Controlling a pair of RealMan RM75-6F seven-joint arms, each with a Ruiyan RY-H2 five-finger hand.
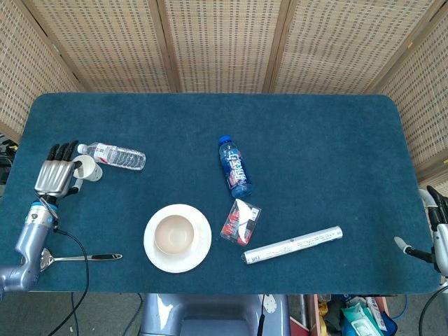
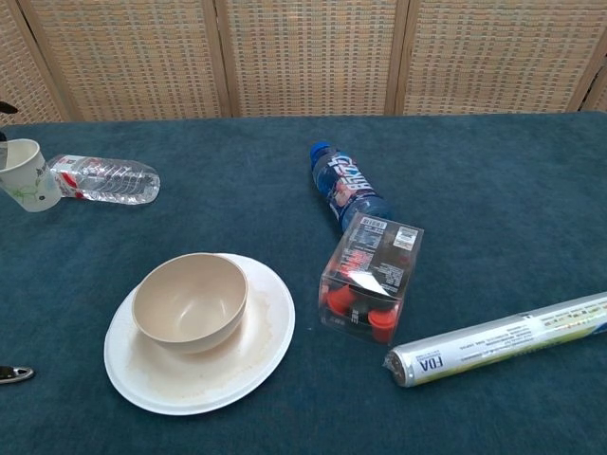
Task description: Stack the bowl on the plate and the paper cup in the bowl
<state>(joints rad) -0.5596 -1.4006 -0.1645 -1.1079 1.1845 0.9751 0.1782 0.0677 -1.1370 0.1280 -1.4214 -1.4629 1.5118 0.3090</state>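
Low and left of centre in the frame, the cream bowl already sits on the white plate, so the cup step is in hand. Further back at the left edge, the left hand holds the tilted white paper cup; next it needs carrying over the bowl.

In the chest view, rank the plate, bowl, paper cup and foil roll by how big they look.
1. Plate, the widest footprint.
2. Foil roll, longer-looking but thin and cut off at the frame edge, so unsure against the plate.
3. Bowl.
4. Paper cup, smallest, though it sits farther from the camera.
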